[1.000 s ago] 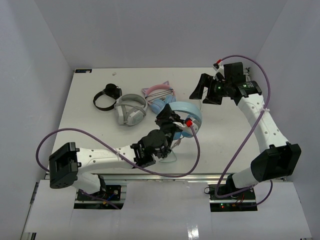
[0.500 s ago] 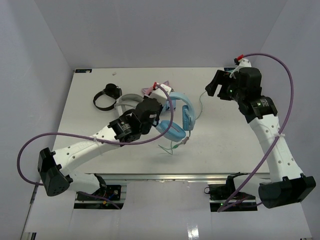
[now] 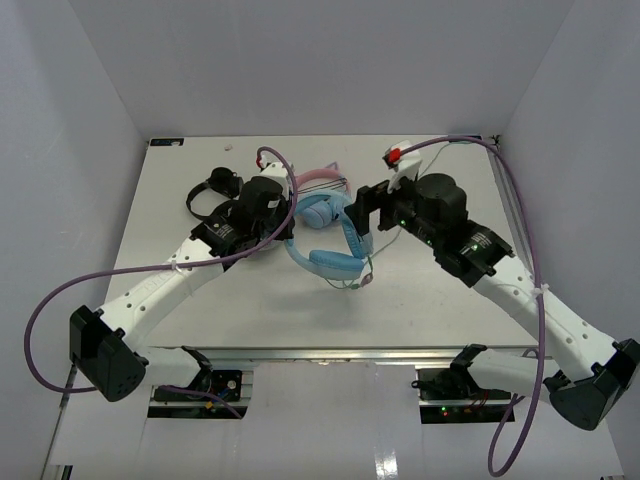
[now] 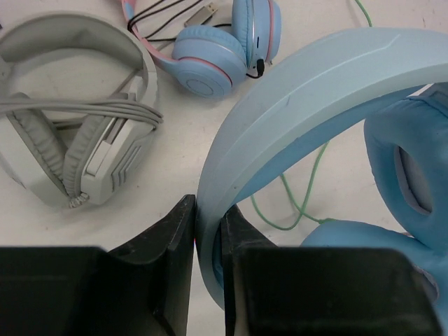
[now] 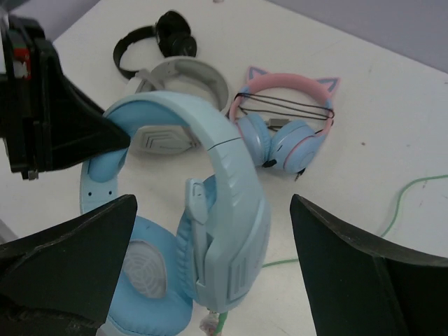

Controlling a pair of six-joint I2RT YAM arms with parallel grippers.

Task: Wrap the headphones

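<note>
- Top external view: the light-blue headphones (image 3: 330, 262) are near the middle of the white worktop (image 3: 160, 210), between the 2 arms.
- The left gripper (image 3: 283, 232) meets the headphones at the left part of their headband; the right gripper (image 3: 362, 215) is at their right side, by the upper cup.
- Left wrist view: the left gripper's 2 black fingers (image 4: 178, 227) pinch the light-blue headband, 1 finger on each face of the band.
- In that view 1 padded cup is at the right edge, and part of the other shows below it.
- Right wrist view: the right gripper's fingers (image 5: 70, 252) are spread wide, with the headband and 1 cup in the gap between them. Neither finger touches the headphones.
- The thin pale-green cable (image 5: 401, 192) lies loose on the worktop to the right of the headphones in that view.
- Whether the lower cup rests on the worktop I cannot tell.
- Farther back on the worktop lie 3 other pairs: the grey-white headphones (image 4: 70, 140), the pink cat-ear headphones (image 5: 287, 105) with blue cups, and the black headphones (image 5: 157, 38).
- The grey-white pair is just beside the pink cat-ear pair.
</note>
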